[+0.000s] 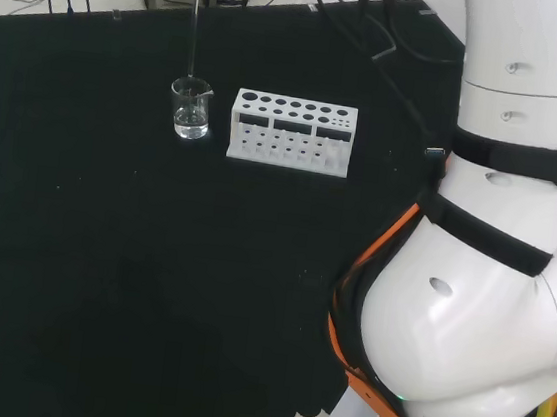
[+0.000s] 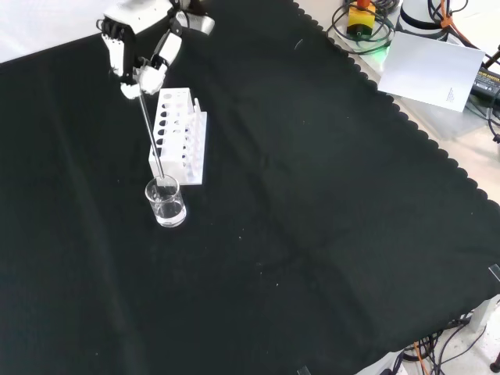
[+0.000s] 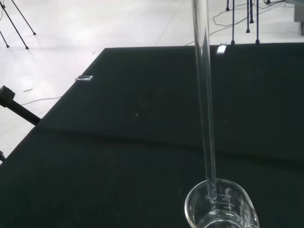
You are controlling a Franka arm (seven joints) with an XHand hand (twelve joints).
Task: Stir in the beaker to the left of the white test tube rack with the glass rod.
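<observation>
Front view, read left to right. The hand (image 2: 139, 48) sits at the upper left over the black desk (image 2: 328, 219), its fingers (image 2: 117, 48) curled and pinching the upper end of the glass rod (image 2: 150, 129). The rod slants down from the hand into the beaker (image 2: 166, 201), which stands just in front of the near end of the white test tube rack (image 2: 180, 137). In the head view the beaker (image 1: 190, 108) stands just left of the rack (image 1: 292, 132), apart from it, with the rod (image 1: 194, 33) rising near vertical out of it.

Wrist view: rod (image 3: 205, 95) enters the beaker (image 3: 222, 209) close to the rim; lower tip appears inside the glass. The beaker looks to hold a little clear liquid; level hard to judge.

Step in hand, by judgement: rod is placed in the correct beaker, so stirring is at or near its start.

Next move calls for small circular sweeps of the rod tip, kept within the beaker wall. Risk: the rod pushing against the rim could tip or slide the light beaker toward the rack.
</observation>
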